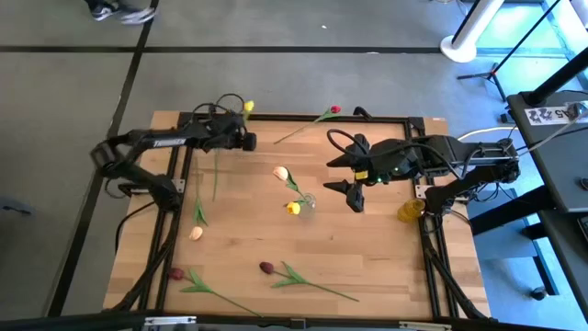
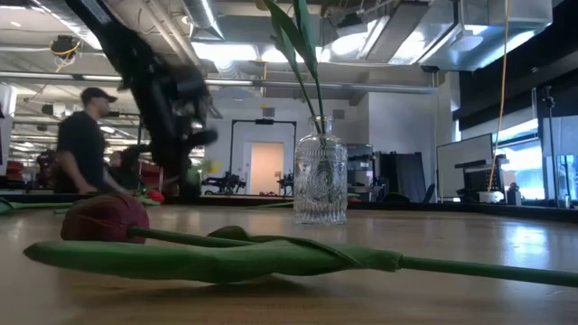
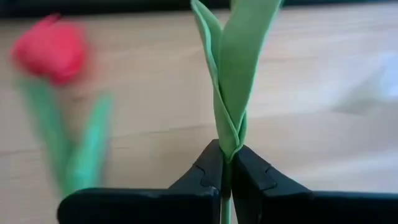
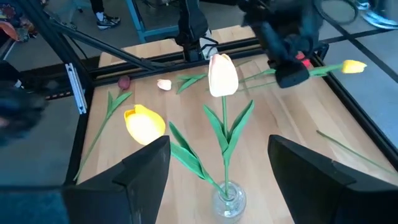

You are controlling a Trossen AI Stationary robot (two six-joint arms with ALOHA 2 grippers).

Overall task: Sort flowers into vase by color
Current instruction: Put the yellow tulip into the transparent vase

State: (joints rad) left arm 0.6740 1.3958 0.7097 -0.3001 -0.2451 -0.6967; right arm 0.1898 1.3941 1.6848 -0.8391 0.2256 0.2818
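Yellow tulip (image 1: 248,108) sits pinched by its stem in my left gripper (image 1: 246,140), fingers closed tight on it. My right gripper (image 1: 352,175) hangs wide open and empty, just beside the glass vase (image 1: 306,201) already holding a yellow and a peach tulip (image 1: 281,173).

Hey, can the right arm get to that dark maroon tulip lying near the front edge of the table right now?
Probably yes. The right hand is open and holds nothing, and the maroon tulip lies flat on bare wood, apart from the glass vase. Nothing visibly blocks the way; actual reach can't be confirmed.
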